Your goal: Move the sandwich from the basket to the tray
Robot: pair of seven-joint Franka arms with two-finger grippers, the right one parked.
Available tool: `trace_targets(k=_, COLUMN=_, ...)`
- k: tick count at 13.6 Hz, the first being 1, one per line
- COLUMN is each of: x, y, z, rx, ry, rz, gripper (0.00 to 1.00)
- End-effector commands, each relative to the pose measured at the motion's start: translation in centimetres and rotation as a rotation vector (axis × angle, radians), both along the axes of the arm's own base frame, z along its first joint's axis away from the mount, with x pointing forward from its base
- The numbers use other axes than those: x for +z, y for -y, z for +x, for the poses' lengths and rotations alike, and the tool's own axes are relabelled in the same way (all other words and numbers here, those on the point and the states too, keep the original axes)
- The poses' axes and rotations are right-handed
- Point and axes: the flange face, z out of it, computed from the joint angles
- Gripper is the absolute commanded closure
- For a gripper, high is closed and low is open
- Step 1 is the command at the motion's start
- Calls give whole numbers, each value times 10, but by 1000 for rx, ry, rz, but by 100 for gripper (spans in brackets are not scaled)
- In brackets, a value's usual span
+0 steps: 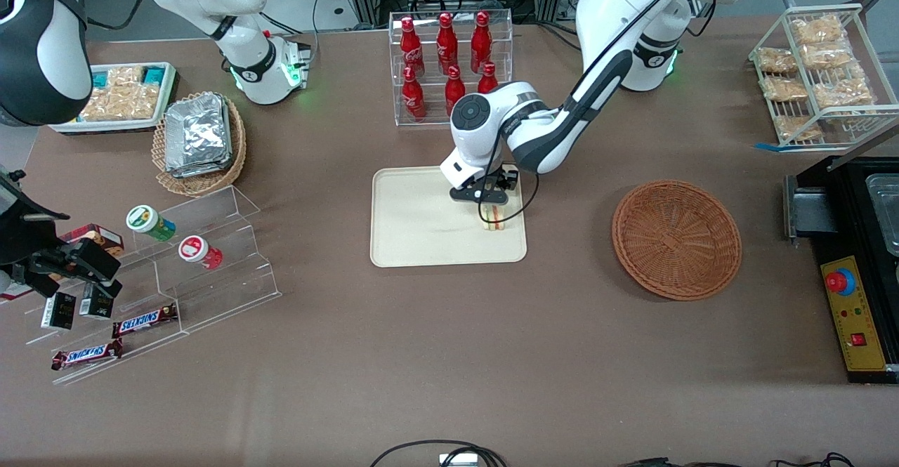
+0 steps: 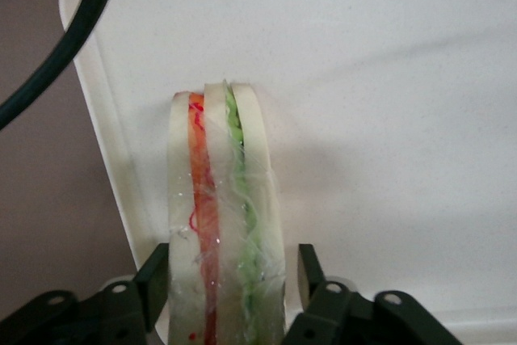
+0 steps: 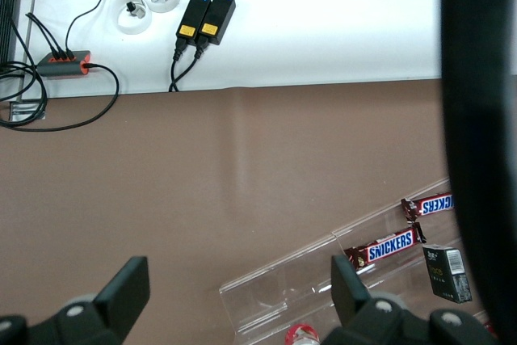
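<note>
Over the cream tray (image 1: 421,221), near its edge toward the emptied wicker basket (image 1: 676,239), the pincer (image 1: 493,206) is opening around the wrapped sandwich (image 1: 494,218), upright on edge, apparently for setting down.

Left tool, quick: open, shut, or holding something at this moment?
Left tool: over the tray, its fingers flank the sandwich with slight gaps showing; it is opening, letting go.
</note>
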Motion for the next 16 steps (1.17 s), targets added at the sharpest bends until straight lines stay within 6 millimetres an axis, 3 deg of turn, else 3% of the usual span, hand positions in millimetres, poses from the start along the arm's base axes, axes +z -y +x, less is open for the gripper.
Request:
trace_targets(k=1, x=42, y=1, z=24, rx=57, ry=40, rz=22, gripper=1)
trace_targets(k=5, x=106, y=-26, z=90, rx=231, ry=25, rz=2, gripper=1)
trace_targets(k=9, x=173, y=-103, z=153, rx=412, ry=57, rz=-6, gripper=1)
trace_targets(k=11, x=196, y=-145, z=179, rx=482, ry=63, rz=4, gripper=1)
trace_targets(k=14, x=229, y=-196, z=201, rx=562, ry=76, rz=29, gripper=1)
trace_targets(k=16, x=250, y=-217, z=200, rx=502, ry=56, rz=45, gripper=1)
